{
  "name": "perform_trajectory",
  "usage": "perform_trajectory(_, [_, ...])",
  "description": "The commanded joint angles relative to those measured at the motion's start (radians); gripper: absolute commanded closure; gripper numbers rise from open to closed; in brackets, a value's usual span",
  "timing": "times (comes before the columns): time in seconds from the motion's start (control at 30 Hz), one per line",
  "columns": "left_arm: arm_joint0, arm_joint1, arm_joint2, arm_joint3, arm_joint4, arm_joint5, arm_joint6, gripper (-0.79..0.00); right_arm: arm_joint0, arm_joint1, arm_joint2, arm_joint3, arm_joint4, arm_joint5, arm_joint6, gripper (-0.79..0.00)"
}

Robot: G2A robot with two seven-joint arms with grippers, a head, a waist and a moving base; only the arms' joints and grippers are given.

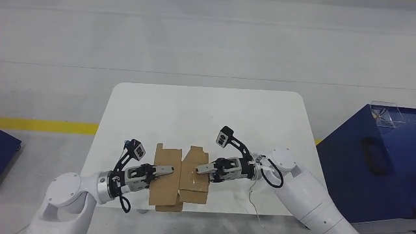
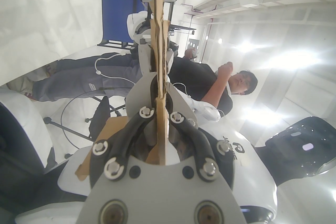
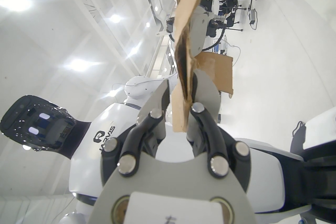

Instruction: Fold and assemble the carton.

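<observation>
Carton (image 1: 177,181): brown cardboard, collapsed flat with flaps sticking out at its ends. It spans between both grippers over the near edge of the desk, lifted clear of the surface.
Left gripper (image 2: 159,101): closed onto the carton's left side, with the board pinched edge-on in its grip.
Right gripper (image 3: 181,96): loosely around the opposite side, open wider than the board's thickness.
Why held so: gripping opposite sides probably lets the arms push or pull the flat sleeve open into a box.
Desk (image 1: 195,107): white, with the work at its near edge.
Stage: early, by my judgement, as no flap is folded in yet.
</observation>
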Motion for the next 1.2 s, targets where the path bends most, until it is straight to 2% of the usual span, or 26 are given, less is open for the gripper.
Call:
perform_trajectory(0.0, [0.0, 0.0, 0.0, 0.0, 0.0, 0.0, 0.0, 0.0, 0.0, 0.0, 0.0, 0.0, 0.0, 0.0, 0.0, -0.785])
perform_trajectory(0.1, [0.013, -0.002, -0.032, -0.013, -0.034, -0.055, 0.104, 0.0, 0.001, 0.0, 0.007, -0.011, -0.019, -0.025, -0.024, -0.785])
perform_trajectory(0.23, [0.035, -0.02, -0.01, -0.008, -0.23, -0.118, 0.229, 0.0, -0.035, 0.003, 0.067, -0.072, -0.021, -0.193, -0.114, -0.785])
perform_trajectory(0.37, [0.022, -0.046, 0.069, 0.034, -0.43, -0.193, 0.316, 0.0, -0.059, 0.011, 0.119, -0.109, -0.306, -0.434, -0.272, -0.785])
perform_trajectory(0.43, [0.009, -0.059, 0.119, 0.062, -0.488, -0.231, 0.345, 0.0, -0.077, 0.012, 0.132, -0.129, -0.464, -0.499, -0.371, -0.785])
perform_trajectory(0.5, [-0.004, -0.073, 0.166, 0.094, -0.532, -0.288, 0.385, 0.0, -0.089, 0.011, 0.133, -0.147, -0.638, -0.533, -0.466, -0.785])
perform_trajectory(0.6, [-0.03, -0.09, 0.232, 0.148, -0.591, -0.309, 0.404, 0.0, -0.103, 0.003, 0.112, -0.168, -0.779, -0.567, -0.567, -0.785])
perform_trajectory(0.77, [-0.077, -0.105, 0.296, 0.223, -0.547, -0.341, 0.414, 0.0, -0.118, -0.005, 0.085, -0.178, -0.798, -0.591, -0.618, -0.785])
perform_trajectory(0.8, [-0.082, -0.107, 0.302, 0.23, -0.542, -0.348, 0.413, 0.0, -0.117, -0.005, 0.084, -0.177, -0.801, -0.591, -0.619, -0.72])
perform_trajectory(0.83, [-0.086, -0.108, 0.305, 0.236, -0.542, -0.352, 0.411, 0.0, -0.118, -0.006, 0.081, -0.177, -0.799, -0.593, -0.62, -0.699])
perform_trajectory(0.87, [-0.09, -0.109, 0.305, 0.242, -0.543, -0.353, 0.41, 0.0, -0.118, -0.007, 0.079, -0.176, -0.794, -0.594, -0.621, -0.643])
perform_trajectory(0.9, [-0.093, -0.11, 0.304, 0.246, -0.545, -0.353, 0.409, 0.0, -0.117, -0.007, 0.077, -0.174, -0.793, -0.596, -0.62, -0.542])
perform_trajectory(0.93, [-0.095, -0.111, 0.304, 0.25, -0.549, -0.35, 0.407, 0.0, -0.117, -0.008, 0.075, -0.173, -0.794, -0.597, -0.621, -0.354])
perform_trajectory(1.0, [-0.097, -0.112, 0.301, 0.253, -0.557, -0.343, 0.403, 0.0, -0.118, -0.009, 0.071, -0.173, -0.79, -0.596, -0.62, -0.289])
perform_trajectory(1.03, [-0.096, -0.113, 0.299, 0.254, -0.56, -0.342, 0.401, 0.0, -0.118, -0.009, 0.068, -0.173, -0.787, -0.596, -0.618, 0.0])
perform_trajectory(1.17, [-0.097, -0.115, 0.292, 0.262, -0.57, -0.333, 0.406, 0.0, -0.112, -0.011, 0.061, -0.164, -0.754, -0.595, -0.598, 0.0])
